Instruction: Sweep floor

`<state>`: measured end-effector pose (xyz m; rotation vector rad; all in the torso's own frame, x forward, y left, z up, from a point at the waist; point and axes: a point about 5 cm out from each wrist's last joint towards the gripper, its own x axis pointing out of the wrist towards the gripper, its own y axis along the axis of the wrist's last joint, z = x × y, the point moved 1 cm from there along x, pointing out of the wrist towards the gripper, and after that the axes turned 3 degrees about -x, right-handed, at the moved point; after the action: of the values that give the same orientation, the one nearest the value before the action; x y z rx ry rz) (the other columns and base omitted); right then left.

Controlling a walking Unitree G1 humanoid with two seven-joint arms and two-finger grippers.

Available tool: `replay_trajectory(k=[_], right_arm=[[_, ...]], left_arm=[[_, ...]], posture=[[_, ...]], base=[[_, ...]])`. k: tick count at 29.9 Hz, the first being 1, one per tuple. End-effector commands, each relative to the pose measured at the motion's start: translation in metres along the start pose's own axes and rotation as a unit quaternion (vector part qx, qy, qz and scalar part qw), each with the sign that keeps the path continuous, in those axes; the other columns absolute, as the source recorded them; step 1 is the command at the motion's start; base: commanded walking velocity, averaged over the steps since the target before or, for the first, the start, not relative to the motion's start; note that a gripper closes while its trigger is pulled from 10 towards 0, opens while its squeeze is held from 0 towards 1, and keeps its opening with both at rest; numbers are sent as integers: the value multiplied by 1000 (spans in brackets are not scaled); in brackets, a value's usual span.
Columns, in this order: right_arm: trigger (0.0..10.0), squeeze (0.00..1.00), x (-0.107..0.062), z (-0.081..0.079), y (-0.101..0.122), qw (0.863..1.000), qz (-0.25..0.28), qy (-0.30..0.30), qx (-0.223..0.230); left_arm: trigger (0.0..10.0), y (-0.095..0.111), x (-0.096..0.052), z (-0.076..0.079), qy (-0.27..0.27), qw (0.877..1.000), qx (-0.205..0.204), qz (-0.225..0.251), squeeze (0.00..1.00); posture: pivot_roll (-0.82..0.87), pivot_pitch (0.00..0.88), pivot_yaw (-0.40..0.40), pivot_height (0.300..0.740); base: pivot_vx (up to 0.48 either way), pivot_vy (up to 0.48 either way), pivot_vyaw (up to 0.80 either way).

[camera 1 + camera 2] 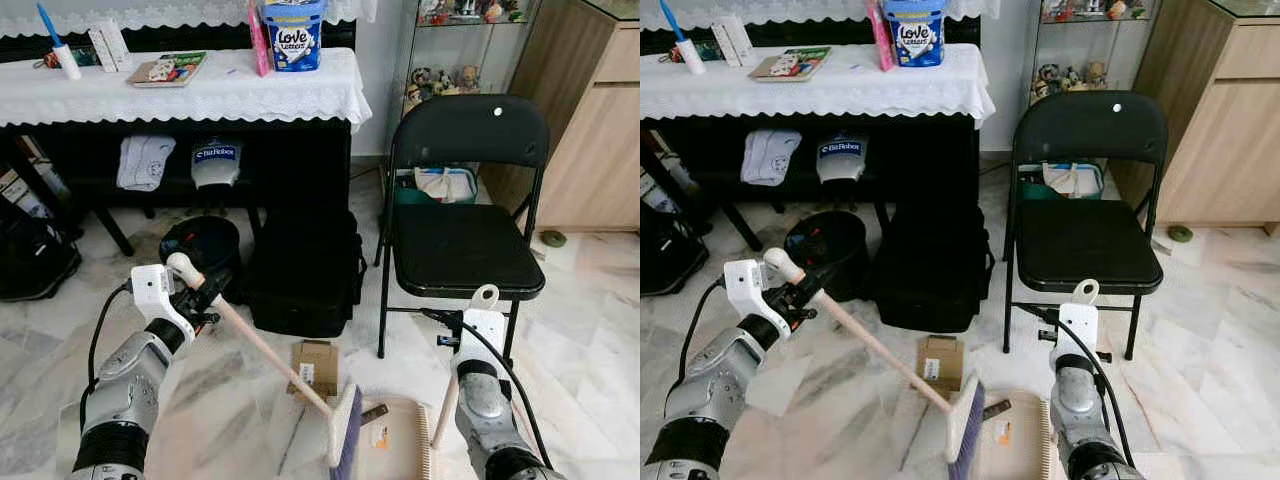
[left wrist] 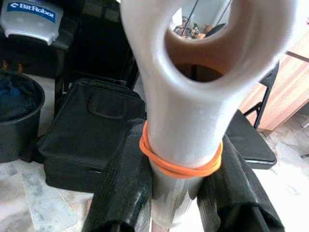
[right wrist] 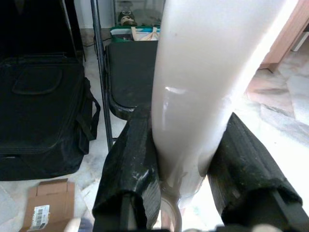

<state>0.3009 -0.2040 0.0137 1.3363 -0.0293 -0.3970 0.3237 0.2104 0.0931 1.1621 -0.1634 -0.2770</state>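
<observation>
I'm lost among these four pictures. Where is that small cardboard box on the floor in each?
Left eye: cardboard box lower centre, before the black bag.
Right eye: lower centre, same spot.
Left wrist: not seen.
Right wrist: bottom corner, below the bag.
Shared landmark: the black bag.

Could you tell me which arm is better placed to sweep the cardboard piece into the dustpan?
Left. The left gripper holds the broom handle, whose brush head sits beside the cardboard piece. The right gripper holds the dustpan handle.
</observation>
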Motion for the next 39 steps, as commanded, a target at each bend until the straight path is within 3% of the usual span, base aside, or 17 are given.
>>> replay_trajectory(k=[1, 5, 7, 9, 20, 26, 33, 35, 39], right_arm=[[10000, 0, -2, -1, -7, 1000, -18, 4, -6], [10000, 0, -2, 0, -7, 1000, -18, 3, -6], [10000, 0, -3, 2, -9, 1000, -19, 0, -8], [10000, 0, -3, 2, -9, 1000, -20, 0, -8], [10000, 0, -4, 1, -9, 1000, -18, 2, -8], [10000, 0, -4, 1, -9, 1000, -19, 4, -8], [10000, 0, -4, 0, -9, 1000, -18, 4, -7], [10000, 0, -4, 0, -9, 1000, -19, 4, -7], [10000, 0, -4, -1, -9, 1000, -19, 5, -6]], left_arm=[[10000, 4, 4, 5, -7, 1000, 1, 12, 0], [10000, 1, 4, 7, -5, 1000, 15, 3, 0], [10000, -7, 5, 10, 5, 998, 61, -14, 0], [10000, -10, 5, 10, 7, 997, 74, -18, 0], [10000, -17, 3, 8, 51, 995, 84, -1, 0], [10000, -36, 0, 2, 63, 991, 111, -36, 0], [10000, -46, -2, -1, 75, 992, 93, -50, 0], [10000, -58, -6, -5, 84, 991, 77, -74, 0], [10000, -62, -9, -11, 102, 991, 47, -74, 0]], posture=[[57, 22, 64, 740], [53, 26, 65, 740], [50, 28, 65, 740], [51, 29, 66, 740], [46, 30, 63, 740], [46, 29, 63, 740], [44, 28, 67, 740], [40, 27, 67, 740], [37, 24, 69, 740]], base=[[0, 0, 0], [0, 0, 0], [0, 0, 0], [0, 0, 0], [0, 0, 0], [0, 0, 0], [0, 0, 0], [0, 0, 0], [0, 0, 0]])
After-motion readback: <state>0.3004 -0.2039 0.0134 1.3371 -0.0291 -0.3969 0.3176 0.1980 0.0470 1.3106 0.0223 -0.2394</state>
